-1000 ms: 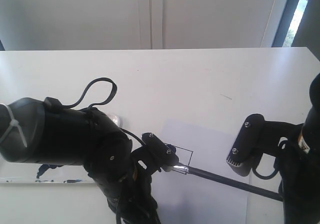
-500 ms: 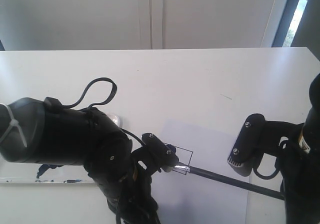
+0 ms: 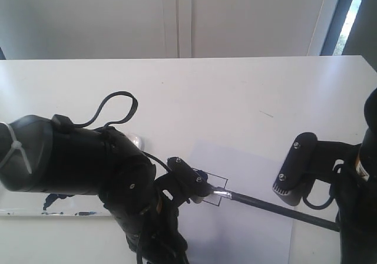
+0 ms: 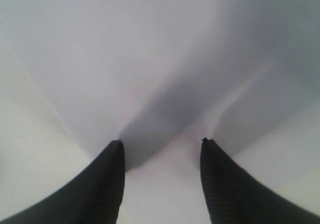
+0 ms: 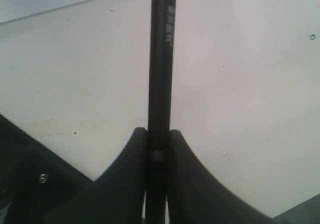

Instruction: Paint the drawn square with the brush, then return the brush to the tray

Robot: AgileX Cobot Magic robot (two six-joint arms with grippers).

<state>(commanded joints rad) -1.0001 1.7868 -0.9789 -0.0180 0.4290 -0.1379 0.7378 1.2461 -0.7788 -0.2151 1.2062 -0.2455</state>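
The drawn square (image 3: 217, 183) is thin black lines on the white paper sheet (image 3: 253, 231), its left part hidden behind my left gripper (image 3: 194, 185). The brush (image 3: 265, 205) slants in from the lower right. Its silver ferrule lies inside the square and its tip is hidden behind the left gripper. My right gripper (image 5: 158, 132) is shut on the black handle (image 5: 161, 74). My left gripper (image 4: 162, 144) stands open low over the paper, with nothing between its fingers. The clear tray (image 3: 17, 204), smeared with blue, lies at the lower left, partly behind the left arm.
The bulky black left arm (image 3: 70, 158) with a looped cable fills the lower left of the exterior view. The right arm's wrist (image 3: 300, 170) hangs over the paper's right edge. The white table (image 3: 194, 93) reaches back to a wall.
The brush has slid a little to the right and farther back across the square, and the right wrist has shifted right with it. The left arm has not moved.
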